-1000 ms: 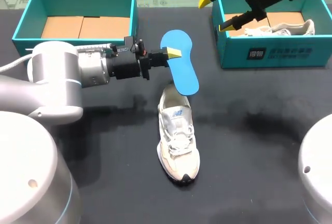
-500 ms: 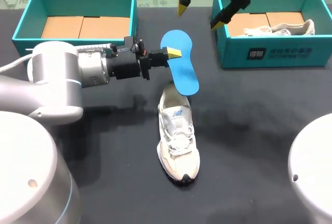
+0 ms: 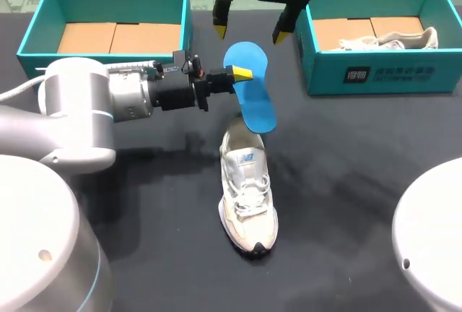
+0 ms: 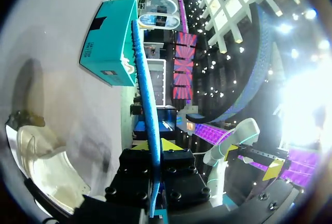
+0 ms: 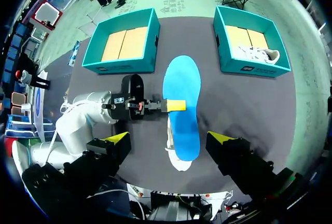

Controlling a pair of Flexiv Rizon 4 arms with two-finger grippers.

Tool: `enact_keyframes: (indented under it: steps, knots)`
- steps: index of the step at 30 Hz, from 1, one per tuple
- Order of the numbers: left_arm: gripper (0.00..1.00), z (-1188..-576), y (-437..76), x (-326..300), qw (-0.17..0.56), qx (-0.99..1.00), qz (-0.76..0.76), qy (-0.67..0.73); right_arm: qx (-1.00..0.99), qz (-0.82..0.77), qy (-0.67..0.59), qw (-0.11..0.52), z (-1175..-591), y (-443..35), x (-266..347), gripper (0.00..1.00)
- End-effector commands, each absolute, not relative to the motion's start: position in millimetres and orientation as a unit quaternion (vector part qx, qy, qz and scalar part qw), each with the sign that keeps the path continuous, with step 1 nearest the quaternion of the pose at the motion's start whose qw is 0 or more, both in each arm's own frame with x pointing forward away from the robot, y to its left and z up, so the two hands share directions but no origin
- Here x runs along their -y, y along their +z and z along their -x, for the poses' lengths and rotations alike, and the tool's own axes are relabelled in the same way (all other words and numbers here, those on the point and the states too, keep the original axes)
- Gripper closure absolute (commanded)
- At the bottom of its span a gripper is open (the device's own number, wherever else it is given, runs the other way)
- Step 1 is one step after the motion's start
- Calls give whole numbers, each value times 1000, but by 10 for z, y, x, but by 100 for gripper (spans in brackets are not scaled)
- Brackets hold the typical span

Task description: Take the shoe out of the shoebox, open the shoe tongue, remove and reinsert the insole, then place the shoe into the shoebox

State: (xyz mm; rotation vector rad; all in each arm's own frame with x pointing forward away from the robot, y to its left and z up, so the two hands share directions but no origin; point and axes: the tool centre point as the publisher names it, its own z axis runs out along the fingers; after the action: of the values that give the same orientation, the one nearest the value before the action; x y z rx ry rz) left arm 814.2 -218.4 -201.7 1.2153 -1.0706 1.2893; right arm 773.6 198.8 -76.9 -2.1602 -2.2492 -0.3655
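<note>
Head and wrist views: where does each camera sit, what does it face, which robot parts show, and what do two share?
Head view: above and behind, looking down on the table; both arms show, left gripper holding the insole, right gripper open above.
Left wrist view: on the left wrist, along its fingers; insole edge-on between them, shoe below.
Right wrist view: on the right wrist, facing down; its yellow tips and left arm show.
Shared: head and right wrist both show insole over shoe.

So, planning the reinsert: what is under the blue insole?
The white shoe lies under it; the insole, held by the left gripper, hides the heel end, but its opening can be seen in the head view.
</note>
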Motion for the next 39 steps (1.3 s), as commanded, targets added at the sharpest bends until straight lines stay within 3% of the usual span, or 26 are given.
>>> enact_keyframes:
  steps: [1, 7, 13, 23, 39]
  knots:
    - [100, -8139, -2019, 2186, 510, 445, -505, 535, 714, 695, -53, -67, -7710, -830, -2109, 0]
    - [100, -8139, -2019, 2186, 510, 445, -505, 535, 712, 696, -56, -73, -7677, -884, -2149, 0]
    - [100, -8139, -2019, 2186, 510, 445, -505, 535, 705, 704, -76, -41, -7670, -875, -2063, 0]
    - [100, -8139, -2019, 2186, 510, 445, -505, 535, 680, 708, -163, 94, -7761, -781, -1789, 0]
    - [100, -8139, -2019, 2186, 510, 445, -505, 535, 644, 672, -282, 233, -7920, -732, -1499, 0]
